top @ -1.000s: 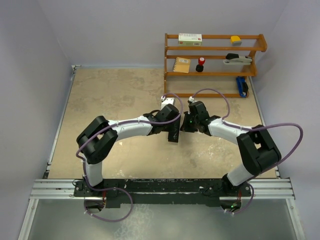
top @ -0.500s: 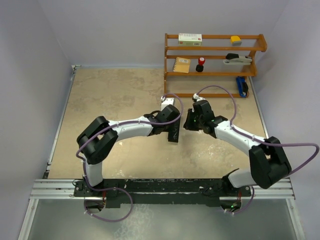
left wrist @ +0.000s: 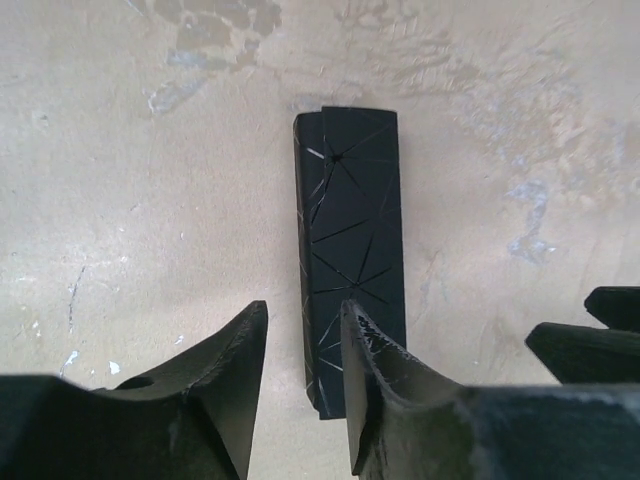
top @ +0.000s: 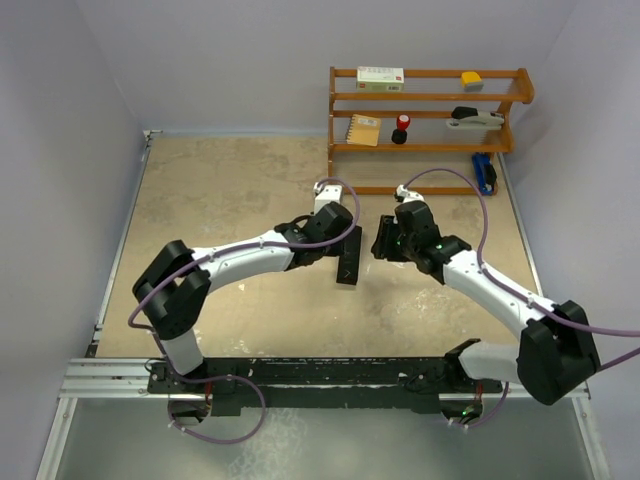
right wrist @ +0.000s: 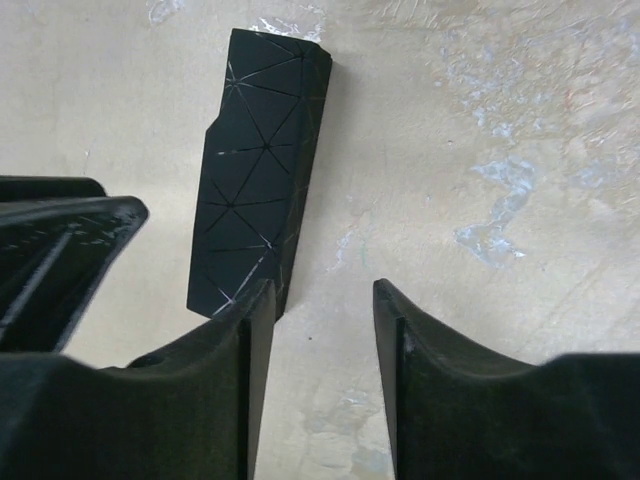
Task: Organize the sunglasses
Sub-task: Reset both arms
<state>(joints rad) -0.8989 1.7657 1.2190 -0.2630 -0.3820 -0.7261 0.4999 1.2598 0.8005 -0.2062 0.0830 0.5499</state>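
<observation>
Left tool [left wrist: 302,315], jaws narrowly parted, empty, above black case [left wrist: 350,250] lying shut on tabletop [left wrist: 150,150]. Right tool [right wrist: 325,295], jaws wider, empty, just beside case. Best lifted straight up to avoid nudging it. Sunglasses unseen, possibly inside; case's near end masked by fingers.

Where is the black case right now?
In the top view, the black case lies flat near the middle of the table, between the left gripper and the right gripper; neither holds it.
</observation>
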